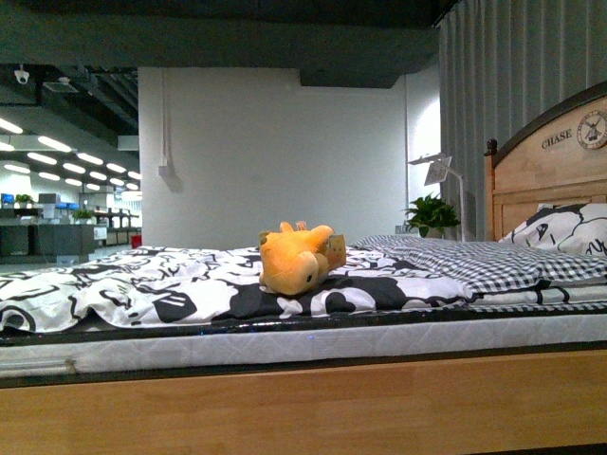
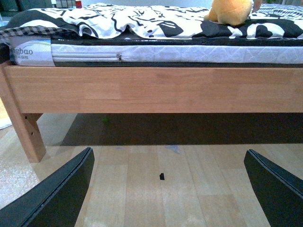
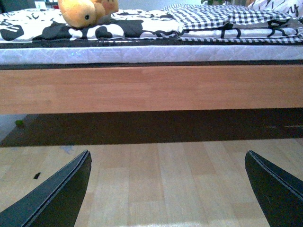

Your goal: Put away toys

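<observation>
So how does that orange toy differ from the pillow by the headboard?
The toy is plain yellow-orange; the pillow is white with black print. The toy is far smaller than the pillow. The toy lies mid-bed on the patterned cover; the pillow sits at the headboard. Both rest on the bed.

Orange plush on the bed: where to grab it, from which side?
Grip the plush across its rounded body, the bulkiest soft part, coming down from above on the near bed-edge side. It lies low on the patterned quilt toward that edge; its stubby limbs on top look too small to hold securely.
</observation>
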`<state>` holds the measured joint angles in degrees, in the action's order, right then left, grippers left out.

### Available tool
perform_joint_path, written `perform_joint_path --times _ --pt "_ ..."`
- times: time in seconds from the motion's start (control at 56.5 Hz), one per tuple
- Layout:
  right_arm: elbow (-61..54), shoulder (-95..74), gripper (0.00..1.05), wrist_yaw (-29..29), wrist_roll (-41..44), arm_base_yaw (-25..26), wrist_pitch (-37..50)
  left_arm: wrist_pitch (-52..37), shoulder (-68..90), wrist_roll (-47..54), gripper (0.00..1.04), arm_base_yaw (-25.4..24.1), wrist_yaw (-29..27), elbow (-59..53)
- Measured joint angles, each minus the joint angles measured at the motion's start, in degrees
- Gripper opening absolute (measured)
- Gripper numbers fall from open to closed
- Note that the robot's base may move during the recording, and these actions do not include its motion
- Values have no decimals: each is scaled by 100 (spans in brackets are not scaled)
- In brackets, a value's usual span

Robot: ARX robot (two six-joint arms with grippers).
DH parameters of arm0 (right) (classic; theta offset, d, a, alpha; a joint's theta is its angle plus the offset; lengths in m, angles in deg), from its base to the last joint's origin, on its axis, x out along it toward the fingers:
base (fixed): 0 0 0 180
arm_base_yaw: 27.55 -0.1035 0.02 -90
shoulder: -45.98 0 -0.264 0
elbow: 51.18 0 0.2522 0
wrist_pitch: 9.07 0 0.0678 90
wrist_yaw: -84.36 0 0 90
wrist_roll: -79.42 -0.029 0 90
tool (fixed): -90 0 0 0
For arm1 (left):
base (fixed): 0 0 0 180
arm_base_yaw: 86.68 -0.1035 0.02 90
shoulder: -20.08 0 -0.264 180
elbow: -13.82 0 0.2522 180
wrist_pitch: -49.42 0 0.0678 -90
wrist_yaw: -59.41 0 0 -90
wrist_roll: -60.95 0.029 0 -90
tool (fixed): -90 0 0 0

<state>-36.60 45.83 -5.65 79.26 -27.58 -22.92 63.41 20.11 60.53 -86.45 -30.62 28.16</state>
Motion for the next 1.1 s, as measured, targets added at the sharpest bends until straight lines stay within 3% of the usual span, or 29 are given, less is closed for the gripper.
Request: perform_joint_path --times 1.098 --pt "0 0 98 -2 0 2 0 0 0 0 98 0 -9 0"
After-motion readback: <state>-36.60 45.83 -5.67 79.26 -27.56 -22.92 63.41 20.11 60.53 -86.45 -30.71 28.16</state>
